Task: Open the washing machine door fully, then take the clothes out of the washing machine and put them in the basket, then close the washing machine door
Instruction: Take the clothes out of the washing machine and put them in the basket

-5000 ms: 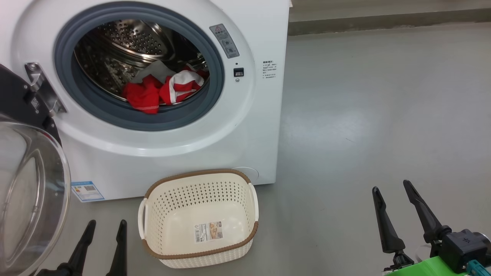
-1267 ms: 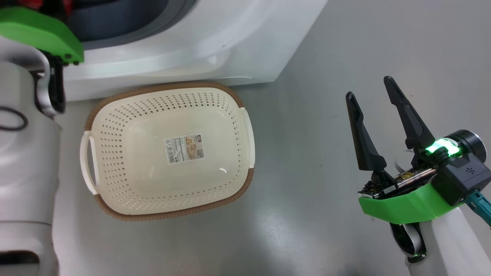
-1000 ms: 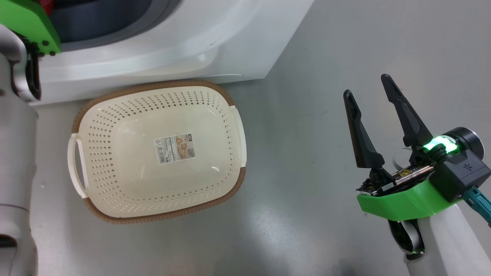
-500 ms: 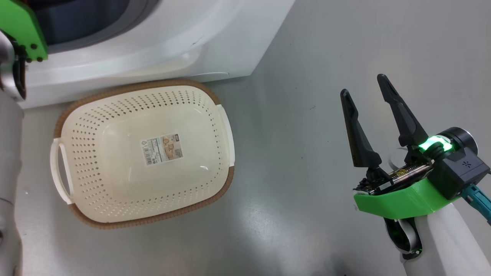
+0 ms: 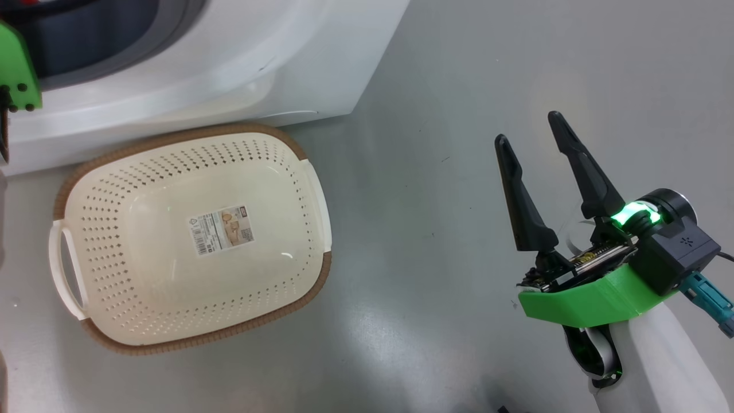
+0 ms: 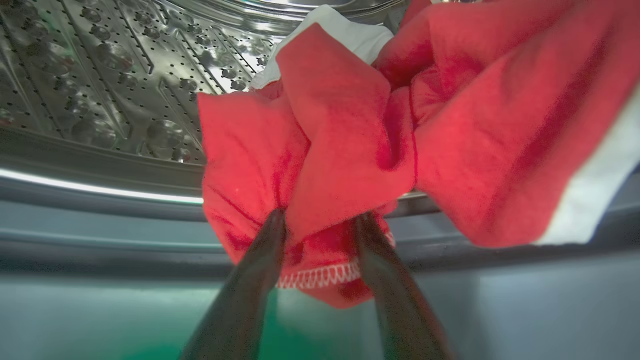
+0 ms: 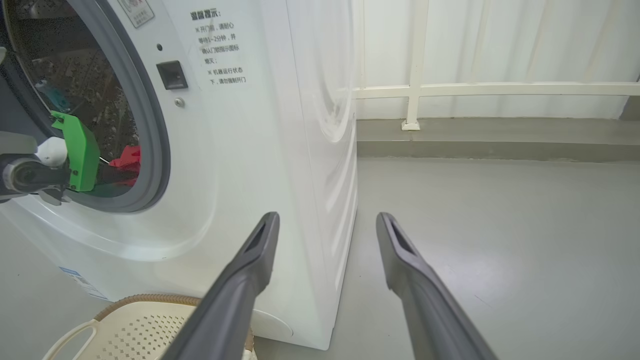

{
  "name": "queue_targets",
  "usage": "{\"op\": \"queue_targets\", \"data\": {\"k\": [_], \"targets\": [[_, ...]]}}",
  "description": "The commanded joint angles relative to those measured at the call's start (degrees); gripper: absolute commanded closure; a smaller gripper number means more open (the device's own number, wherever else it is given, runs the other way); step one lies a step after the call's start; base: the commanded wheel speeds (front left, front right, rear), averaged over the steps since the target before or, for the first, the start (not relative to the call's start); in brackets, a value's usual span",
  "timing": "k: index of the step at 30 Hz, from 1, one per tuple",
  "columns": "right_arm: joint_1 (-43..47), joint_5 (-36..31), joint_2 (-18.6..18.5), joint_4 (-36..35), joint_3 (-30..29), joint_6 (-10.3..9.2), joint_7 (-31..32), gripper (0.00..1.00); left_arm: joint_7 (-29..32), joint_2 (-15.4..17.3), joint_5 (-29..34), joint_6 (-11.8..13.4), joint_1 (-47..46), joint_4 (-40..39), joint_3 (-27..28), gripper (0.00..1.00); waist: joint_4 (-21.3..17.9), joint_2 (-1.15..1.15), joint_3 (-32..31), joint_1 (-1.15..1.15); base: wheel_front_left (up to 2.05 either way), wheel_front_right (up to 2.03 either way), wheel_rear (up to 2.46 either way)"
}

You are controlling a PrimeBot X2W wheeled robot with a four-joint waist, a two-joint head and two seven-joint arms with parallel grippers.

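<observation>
Inside the washing machine [image 5: 229,74] drum [image 6: 100,75], the left gripper [image 6: 320,222] flanks a fold of the red clothes [image 6: 340,150] with its jaws, pinch unconfirmed, while the right gripper [image 5: 530,140] hangs open-jawed and empty near the basket [image 5: 275,189]; unloading is in hand, and next likely calls for a firm clamp and lift-out.

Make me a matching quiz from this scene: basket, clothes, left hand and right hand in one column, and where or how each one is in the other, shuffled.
1. basket
2. clothes
3. left hand
4. right hand

A. open, over bare floor
B. empty, in front of the washing machine
C. fingers either side of a red fold
D. lying at the mouth of the drum

Pairs: 1-B, 2-D, 3-C, 4-A
</observation>
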Motion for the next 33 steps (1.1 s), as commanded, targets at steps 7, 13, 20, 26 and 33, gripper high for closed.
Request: {"op": "queue_targets", "data": {"k": [7, 13, 20, 26, 33], "targets": [[0.33, 1.27, 0.30, -0.67, 1.60, 0.36, -0.37, 0.00, -2.64, 3.63, 0.51, 0.00, 0.01, -1.16, -0.36, 1.00, -0.38, 0.00, -0.53, 0.00, 0.00, 0.00, 0.00], [0.72, 1.09, 0.31, -0.39, 1.28, 0.36, -0.37, 0.00, -8.25, 2.73, -1.04, -0.52, 1.93, -2.22, 0.09, 1.00, 0.67, 0.00, -1.70, 0.00, 0.00, 0.00, 0.00], [1.65, 0.84, 0.31, -0.24, 0.39, 0.36, -0.37, 0.00, -16.55, 2.21, -3.07, -1.02, 5.76, -5.04, 1.31, 1.00, 2.16, 0.00, -3.09, 0.00, 0.00, 0.00, 0.00], [2.41, 0.13, 0.31, -0.16, -0.14, 0.36, -0.37, 0.00, -18.23, 1.37, -5.57, -2.27, 11.29, -14.07, 3.94, 1.00, 3.32, 0.00, -5.24, 0.00, 0.00, 0.00, 0.00], [3.20, -0.41, 0.31, 0.04, -0.42, 0.36, -0.37, 0.00, -18.27, 0.61, -5.37, -1.84, 20.16, -26.01, 6.08, 1.00, 4.34, 0.00, -8.16, 0.00, 0.00, 0.00, 0.00]]}}
